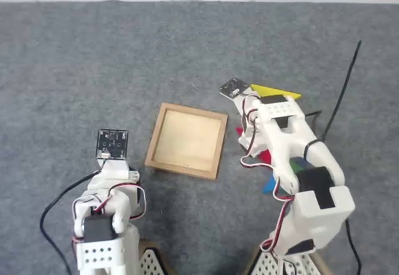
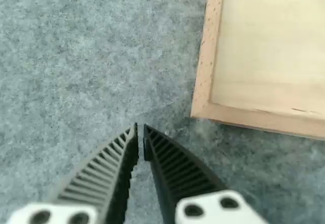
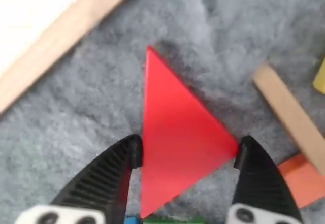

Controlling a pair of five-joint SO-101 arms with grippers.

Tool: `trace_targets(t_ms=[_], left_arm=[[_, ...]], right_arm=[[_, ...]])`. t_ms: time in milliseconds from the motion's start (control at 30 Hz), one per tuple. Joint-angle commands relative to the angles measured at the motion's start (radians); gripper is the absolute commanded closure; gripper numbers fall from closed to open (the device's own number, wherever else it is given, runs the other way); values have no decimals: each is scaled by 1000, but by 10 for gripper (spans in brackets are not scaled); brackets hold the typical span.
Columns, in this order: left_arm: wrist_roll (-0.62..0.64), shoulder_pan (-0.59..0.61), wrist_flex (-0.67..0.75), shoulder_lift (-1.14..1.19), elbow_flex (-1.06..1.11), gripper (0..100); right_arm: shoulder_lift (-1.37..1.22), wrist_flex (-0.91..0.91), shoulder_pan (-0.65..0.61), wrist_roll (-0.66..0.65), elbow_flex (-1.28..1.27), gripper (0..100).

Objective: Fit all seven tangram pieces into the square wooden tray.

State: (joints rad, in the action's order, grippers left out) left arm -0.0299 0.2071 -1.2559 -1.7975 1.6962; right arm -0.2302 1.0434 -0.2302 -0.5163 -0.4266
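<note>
The right jaws are open wide, with one tip on each side of the red triangle (image 3: 177,142). The tips sit right at its edges, but I cannot tell if they squeeze it. The red triangle lies flat on the grey surface (image 1: 93,57).

Just beside it are a green piece (image 3: 172,218) and a blue piece (image 3: 131,219). A little farther off lie a plain wood piece (image 3: 289,112), an orange piece (image 3: 304,178) and a bit of a yellow piece (image 3: 320,76).

The left jaws are almost closed, with a thin gap between the tips, and they hold nothing. They hang over the grey surface, near one corner of the wooden tray (image 2: 203,56).

From high up, the wooden tray sits between the two arms, turned a little, and its inside shows bare wood. The pieces lie outside the tray, under and beside the right arm (image 1: 293,144). The yellow piece pokes out on the far side of that arm.
</note>
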Motion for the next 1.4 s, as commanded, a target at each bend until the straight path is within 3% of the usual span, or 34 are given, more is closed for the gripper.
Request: trace_targets(t_ms=[0,200,500,767,933,1133,1367], left_arm=[[17,5,-5,-18,-13,982],[17,5,-5,-18,-13,982],[17,5,-5,-18,-13,982],[17,5,-5,-18,-13,982],[17,5,-5,-18,-13,982],[17,5,-5,-18,-13,982],[17,5,-5,-18,-13,982]], right_arm=[[-10,-2,7,-9,34,778],[41,-4,5,49,2,779],[364,-4,-177,107,-219,779],[427,71,-288,133,-161,779],[412,74,-251,166,-137,769],[426,71,-99,160,-143,668],[243,-8,-151,54,-161,658]])
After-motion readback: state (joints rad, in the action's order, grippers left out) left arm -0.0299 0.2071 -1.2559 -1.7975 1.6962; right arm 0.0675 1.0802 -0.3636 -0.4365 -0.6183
